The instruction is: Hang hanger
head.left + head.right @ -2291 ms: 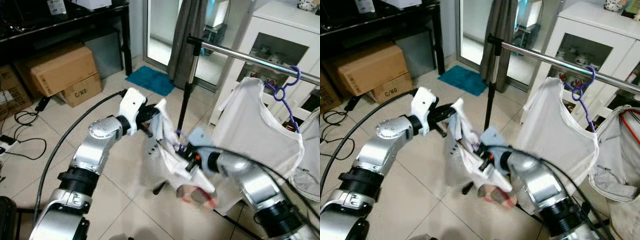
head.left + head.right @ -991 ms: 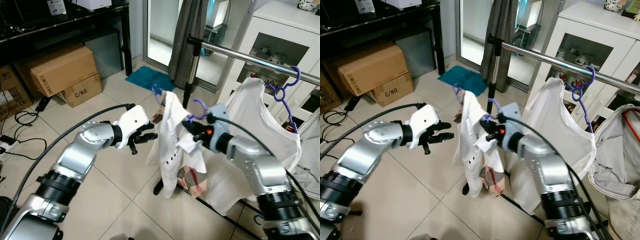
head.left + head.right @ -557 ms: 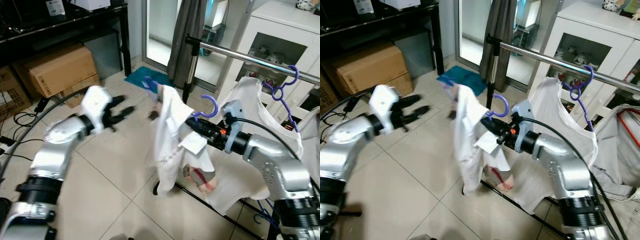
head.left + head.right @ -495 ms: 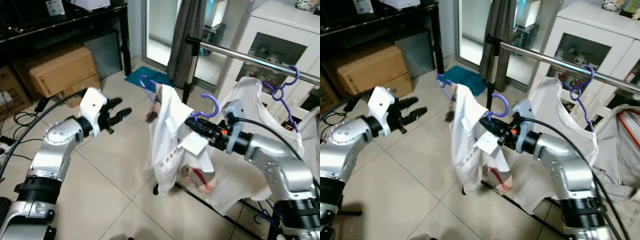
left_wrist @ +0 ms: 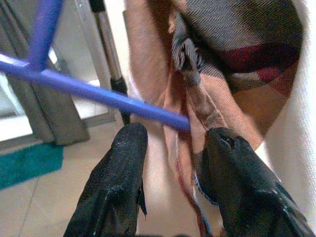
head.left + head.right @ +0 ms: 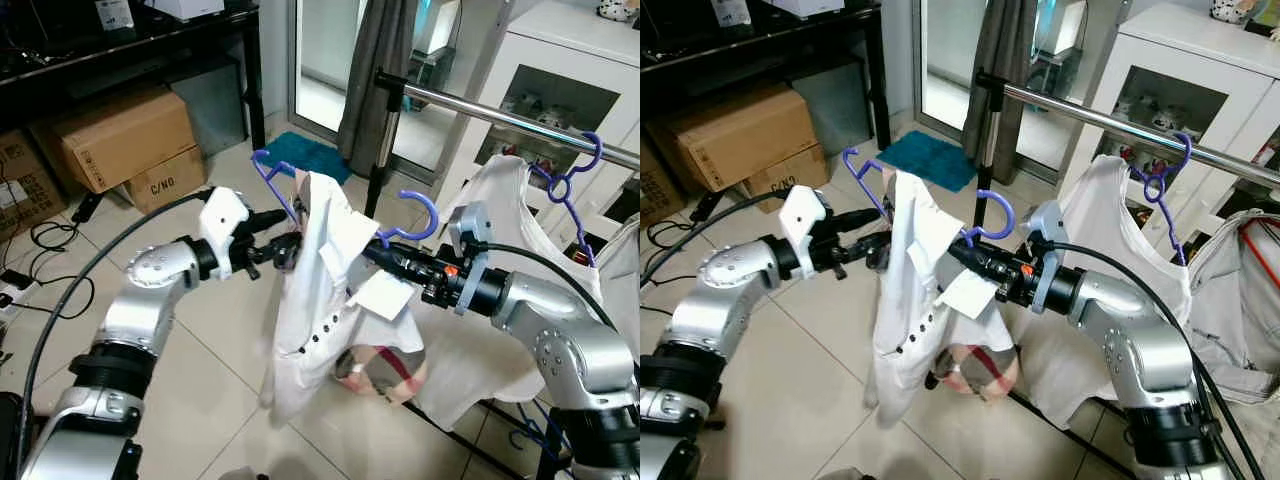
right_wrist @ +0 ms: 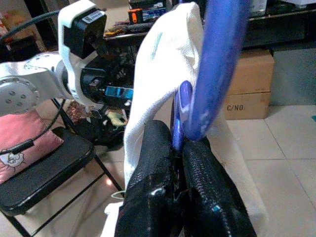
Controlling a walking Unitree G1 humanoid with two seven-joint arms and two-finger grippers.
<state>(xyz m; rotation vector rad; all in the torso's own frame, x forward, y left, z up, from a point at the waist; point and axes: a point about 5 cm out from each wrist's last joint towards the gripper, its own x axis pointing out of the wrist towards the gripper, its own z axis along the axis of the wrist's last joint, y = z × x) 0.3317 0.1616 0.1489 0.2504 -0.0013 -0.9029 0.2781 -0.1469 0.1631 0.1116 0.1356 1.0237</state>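
A white shirt with a plaid cloth drooping under it hangs on a purple hanger that I hold out in front of the rail. My right gripper is shut on the hanger's neck, just under the hook; in the right wrist view the gripper has its fingers pinched on that purple neck. My left gripper is at the shirt's left shoulder, where the hanger's arm sticks out. In the left wrist view that gripper is open, with the blue bar crossing just past its fingertips.
A second white shirt hangs on the rail from another purple hanger. The rack's upright post stands behind my grippers. Cardboard boxes, a teal mat, a grey curtain and a white cabinet surround the tiled floor.
My left gripper, which had let go and drawn off to the left, has come back to the shirt's shoulder. The shirt has swung and sagged lower. My right gripper has kept hold of the hanger.
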